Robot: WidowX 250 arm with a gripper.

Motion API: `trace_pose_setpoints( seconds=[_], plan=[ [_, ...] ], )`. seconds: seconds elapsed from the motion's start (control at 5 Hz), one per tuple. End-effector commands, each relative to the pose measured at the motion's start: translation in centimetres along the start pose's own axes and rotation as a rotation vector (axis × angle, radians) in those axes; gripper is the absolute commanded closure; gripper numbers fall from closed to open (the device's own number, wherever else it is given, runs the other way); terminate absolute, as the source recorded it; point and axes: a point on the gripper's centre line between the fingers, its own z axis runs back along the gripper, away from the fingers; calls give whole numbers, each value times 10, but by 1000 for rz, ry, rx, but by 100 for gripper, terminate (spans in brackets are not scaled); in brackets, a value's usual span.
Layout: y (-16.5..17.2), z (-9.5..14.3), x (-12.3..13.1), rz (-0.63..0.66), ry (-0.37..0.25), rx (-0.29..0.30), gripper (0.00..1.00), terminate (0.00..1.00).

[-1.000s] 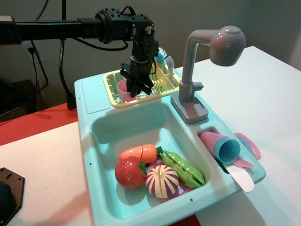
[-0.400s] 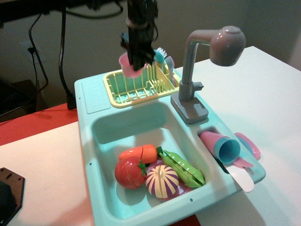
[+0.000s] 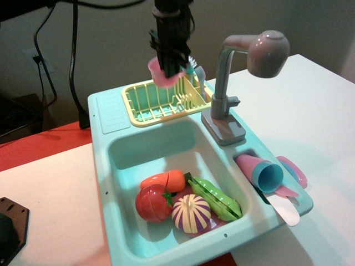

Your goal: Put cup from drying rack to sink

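Cup (image 3: pixel 161 73) hangs in the air above the yellow drying rack (image 3: pixel 145 102), pinched at its rim by the dark hand (image 3: pixel 169 62), which is closed on it. From where I stand it looks tilted, long axis leaning off vertical, mouth up toward the hand. The grip looks shallow, so it could slip and fall back among the slats. On the way to the sink (image 3: pixel 161 147) it could clip the grey faucet (image 3: pixel 244 66), or land on the toy vegetables (image 3: pixel 188 202).
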Motion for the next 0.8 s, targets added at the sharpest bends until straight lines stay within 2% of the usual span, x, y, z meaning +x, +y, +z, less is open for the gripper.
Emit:
trace_pose_setpoints(
  seconds=[0.0,0.4,0.6],
  plan=[
    [-40,24,-24,-143,-68,-56,100,0],
    [-78,9,-57,-230,-17,-95,100,0],
    [-68,-8,-63,-185,17,-91,100,0]
  ],
)
